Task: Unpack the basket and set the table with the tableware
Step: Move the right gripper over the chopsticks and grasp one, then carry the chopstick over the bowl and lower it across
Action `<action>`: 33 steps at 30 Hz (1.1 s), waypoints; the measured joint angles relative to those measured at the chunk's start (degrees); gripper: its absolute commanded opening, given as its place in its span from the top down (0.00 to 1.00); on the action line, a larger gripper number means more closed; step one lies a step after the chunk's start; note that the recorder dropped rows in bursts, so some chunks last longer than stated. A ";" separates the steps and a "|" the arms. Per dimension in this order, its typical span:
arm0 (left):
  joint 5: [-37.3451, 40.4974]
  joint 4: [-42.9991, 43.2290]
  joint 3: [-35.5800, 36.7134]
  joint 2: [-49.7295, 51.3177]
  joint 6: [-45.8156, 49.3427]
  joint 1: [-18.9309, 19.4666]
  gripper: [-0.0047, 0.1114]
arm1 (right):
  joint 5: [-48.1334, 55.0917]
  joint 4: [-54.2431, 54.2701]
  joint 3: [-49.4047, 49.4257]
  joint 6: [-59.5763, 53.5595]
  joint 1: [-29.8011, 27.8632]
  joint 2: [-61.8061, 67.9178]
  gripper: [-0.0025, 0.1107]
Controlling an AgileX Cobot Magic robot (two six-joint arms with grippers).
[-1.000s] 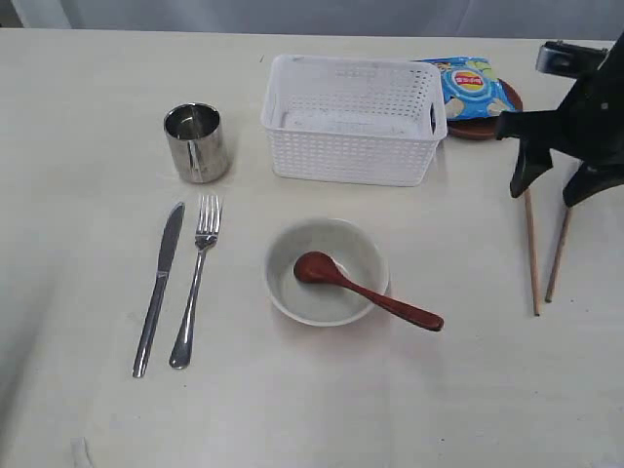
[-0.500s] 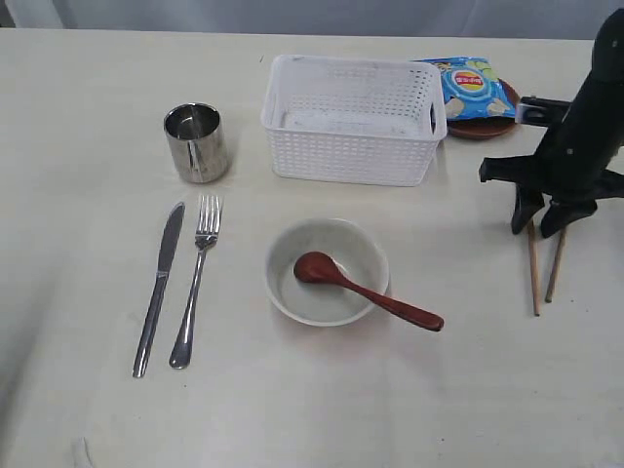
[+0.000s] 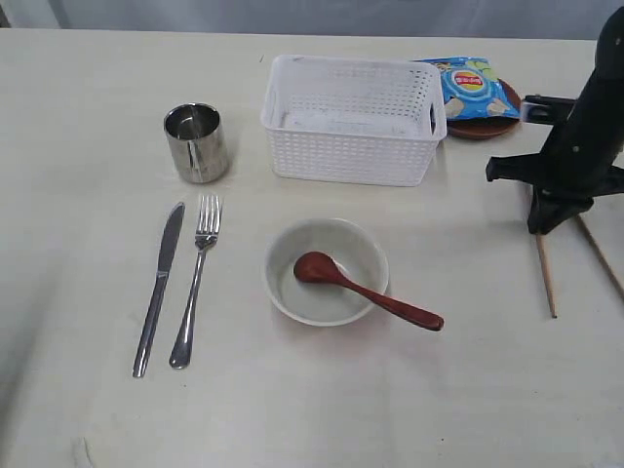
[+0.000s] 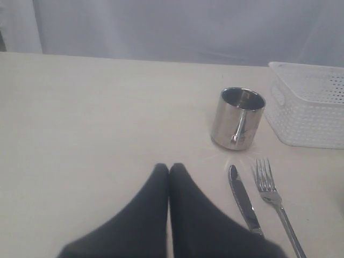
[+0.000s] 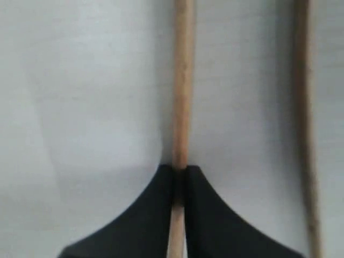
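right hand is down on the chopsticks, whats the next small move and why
Probably lift slightly and swing the held chopstick left over the white bowl. The right hand is shut on only one stick; the second lies loose on the table, angled away, so the pair is not parallel.
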 measured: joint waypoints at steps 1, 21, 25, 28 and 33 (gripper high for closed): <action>0.00 0.00 0.00 0.00 0.00 0.00 0.96 | 0.00 0.10 0.00 -0.09 0.00 -0.21 0.98; 0.00 0.00 0.00 0.00 0.00 0.00 0.96 | 3.47 16.14 -0.19 -9.29 19.23 -26.07 0.98; 0.00 0.00 0.00 0.00 0.00 0.00 0.96 | 4.52 16.84 -0.19 -9.29 27.30 -26.17 0.98; 0.00 0.00 0.00 0.00 0.00 0.00 0.96 | 4.52 17.05 -0.19 -8.54 31.47 -25.25 0.98; 0.00 0.00 0.00 0.00 0.00 0.00 0.96 | 4.52 17.05 -0.19 -6.76 34.74 -20.72 0.98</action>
